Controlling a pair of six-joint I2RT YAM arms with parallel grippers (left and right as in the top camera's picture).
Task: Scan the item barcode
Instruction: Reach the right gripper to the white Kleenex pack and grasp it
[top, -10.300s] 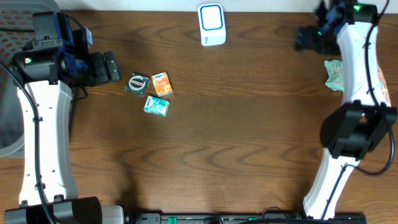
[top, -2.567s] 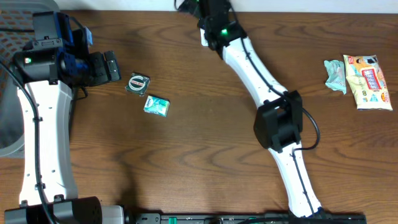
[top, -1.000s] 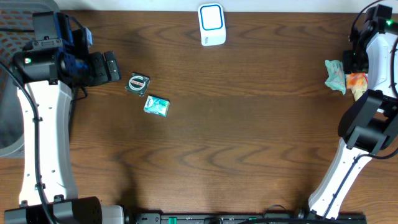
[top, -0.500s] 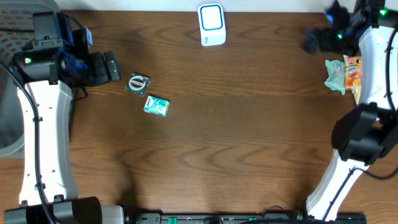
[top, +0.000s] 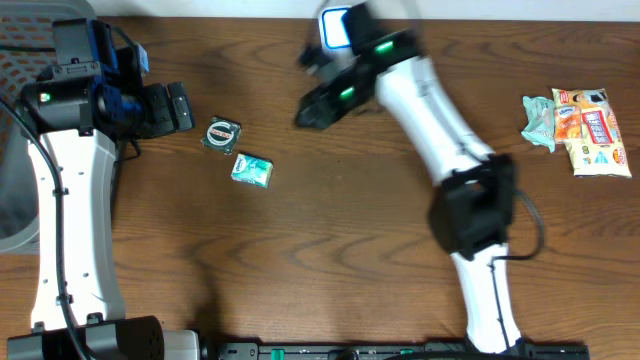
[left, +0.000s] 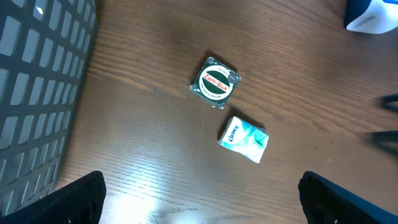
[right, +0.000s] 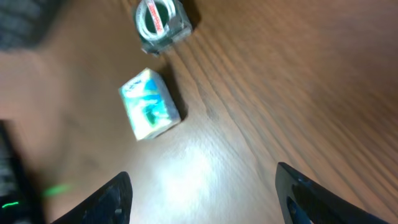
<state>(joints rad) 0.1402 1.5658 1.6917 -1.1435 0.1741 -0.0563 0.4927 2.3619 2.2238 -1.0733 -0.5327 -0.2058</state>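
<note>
Square green tin, soft teal tissue packet, wood-grain table

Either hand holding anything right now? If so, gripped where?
Nothing is held. The left hand and right hand both stand open and empty; the Kleenex tissue pack and Zam-Buk tin lie loose on the table.
</note>
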